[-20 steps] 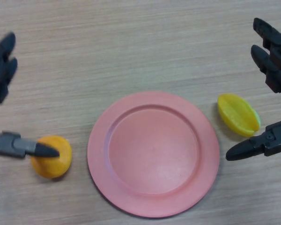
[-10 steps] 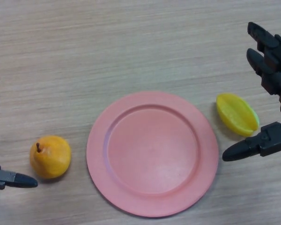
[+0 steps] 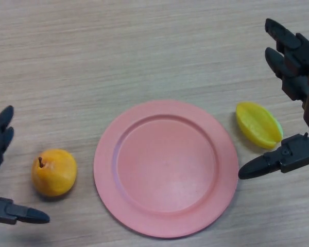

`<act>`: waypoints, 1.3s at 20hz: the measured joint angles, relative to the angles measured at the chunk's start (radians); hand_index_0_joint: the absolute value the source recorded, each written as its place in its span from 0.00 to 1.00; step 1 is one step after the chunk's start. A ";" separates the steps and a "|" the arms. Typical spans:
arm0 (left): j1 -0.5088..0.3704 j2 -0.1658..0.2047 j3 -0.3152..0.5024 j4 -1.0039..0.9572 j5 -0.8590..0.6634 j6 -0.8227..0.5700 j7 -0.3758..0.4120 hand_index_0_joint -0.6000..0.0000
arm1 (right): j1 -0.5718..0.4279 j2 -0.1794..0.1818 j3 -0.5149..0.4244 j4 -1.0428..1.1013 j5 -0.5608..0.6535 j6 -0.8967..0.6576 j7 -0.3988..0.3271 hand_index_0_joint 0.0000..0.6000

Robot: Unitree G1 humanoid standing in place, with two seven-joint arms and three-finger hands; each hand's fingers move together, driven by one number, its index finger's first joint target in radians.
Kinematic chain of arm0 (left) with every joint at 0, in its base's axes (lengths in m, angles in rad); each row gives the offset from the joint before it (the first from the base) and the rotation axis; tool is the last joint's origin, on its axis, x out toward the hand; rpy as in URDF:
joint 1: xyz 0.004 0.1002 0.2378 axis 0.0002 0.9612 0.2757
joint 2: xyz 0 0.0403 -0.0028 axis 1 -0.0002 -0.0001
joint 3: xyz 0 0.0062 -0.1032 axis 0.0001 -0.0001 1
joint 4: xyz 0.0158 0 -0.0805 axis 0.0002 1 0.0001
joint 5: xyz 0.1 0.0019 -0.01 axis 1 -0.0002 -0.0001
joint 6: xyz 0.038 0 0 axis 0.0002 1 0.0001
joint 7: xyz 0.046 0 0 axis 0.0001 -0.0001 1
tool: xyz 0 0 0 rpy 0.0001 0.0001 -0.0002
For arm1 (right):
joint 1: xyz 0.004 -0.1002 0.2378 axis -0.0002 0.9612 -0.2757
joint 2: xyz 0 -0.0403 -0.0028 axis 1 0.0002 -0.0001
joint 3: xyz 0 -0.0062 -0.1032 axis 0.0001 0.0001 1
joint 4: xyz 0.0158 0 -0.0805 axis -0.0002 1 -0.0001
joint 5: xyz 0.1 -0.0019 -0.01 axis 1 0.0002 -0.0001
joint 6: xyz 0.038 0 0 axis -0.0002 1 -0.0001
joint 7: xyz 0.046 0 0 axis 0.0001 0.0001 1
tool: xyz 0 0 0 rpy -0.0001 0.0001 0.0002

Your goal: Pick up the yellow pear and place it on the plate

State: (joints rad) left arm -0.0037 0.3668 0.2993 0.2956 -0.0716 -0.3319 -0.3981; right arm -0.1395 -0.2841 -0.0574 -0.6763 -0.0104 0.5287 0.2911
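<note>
A yellow-orange pear (image 3: 53,172) with a short brown stem lies on the wooden table, left of the pink plate (image 3: 167,216). The plate holds nothing. My left hand (image 3: 0,141) is open at the left edge; its fingers sit above-left of the pear and its thumb (image 3: 21,213) below-left, neither touching it. My right hand (image 3: 293,77) is open at the right edge, its fingers and thumb (image 3: 270,162) either side of a yellow starfruit (image 3: 258,125) without touching it.
The starfruit lies just right of the plate's rim. The wooden table (image 3: 144,46) stretches behind the plate.
My left hand has drawn back to the left off the pear, uncovering it, then come in a little again. The right hand has barely moved. The pear has not moved.
</note>
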 measured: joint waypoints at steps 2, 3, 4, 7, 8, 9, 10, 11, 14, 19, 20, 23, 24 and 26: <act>-0.022 0.000 -0.035 0.057 0.001 -0.032 0.000 1.00 | 0.000 0.001 0.000 0.000 0.000 0.000 0.000 0.00; -0.028 0.000 -0.050 0.076 0.001 -0.040 0.000 1.00 | 0.000 0.001 0.000 0.000 0.000 0.000 0.000 0.00; -0.037 0.000 -0.063 0.099 0.006 -0.048 0.000 1.00 | 0.000 0.002 0.000 -0.001 -0.002 0.000 0.000 0.00; -0.055 0.000 -0.086 0.106 0.005 -0.055 0.000 1.00 | 0.007 0.001 -0.002 -0.028 -0.021 0.000 -0.001 0.00; -0.067 0.000 -0.095 0.126 0.006 -0.078 0.000 0.83 | 0.007 0.001 -0.003 -0.044 -0.020 0.000 -0.001 0.00; -0.071 0.000 -0.095 0.134 0.011 -0.084 0.000 0.67 | 0.007 0.001 -0.005 -0.051 -0.020 0.000 -0.001 0.00; -0.077 0.000 -0.094 0.159 0.032 -0.115 0.005 0.42 | 0.008 0.001 -0.007 -0.055 -0.020 0.001 0.000 0.00; -0.083 0.000 -0.095 0.187 0.082 -0.152 0.032 0.25 | 0.009 0.001 -0.008 -0.055 -0.020 0.003 0.000 0.00; -0.121 0.016 -0.129 0.310 0.303 -0.292 0.250 0.00 | 0.026 0.000 -0.040 -0.062 -0.019 0.018 0.000 0.00; -0.097 0.035 -0.152 0.242 0.372 -0.289 0.245 0.00 | 0.038 -0.002 -0.066 -0.068 -0.019 0.018 0.000 0.00; -0.093 0.035 -0.154 0.221 0.383 -0.282 0.242 0.00 | 0.038 -0.002 -0.066 -0.072 -0.019 0.018 0.000 0.00; -0.078 0.035 -0.153 0.098 0.391 -0.216 0.228 0.00 | 0.040 -0.003 -0.068 -0.110 -0.013 0.026 0.001 0.00; -0.076 0.035 -0.150 0.027 0.370 -0.192 0.206 0.00 | 0.044 -0.003 -0.076 -0.126 0.012 0.063 0.003 0.00; -0.067 0.035 -0.122 -0.098 0.328 -0.146 0.141 0.00 | 0.055 -0.003 -0.084 -0.136 0.018 0.073 0.009 0.00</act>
State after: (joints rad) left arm -0.0710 0.4013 0.1771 0.1980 0.2568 -0.4775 -0.2575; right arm -0.0841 -0.2873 -0.1412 -0.8122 0.0077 0.6020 0.3000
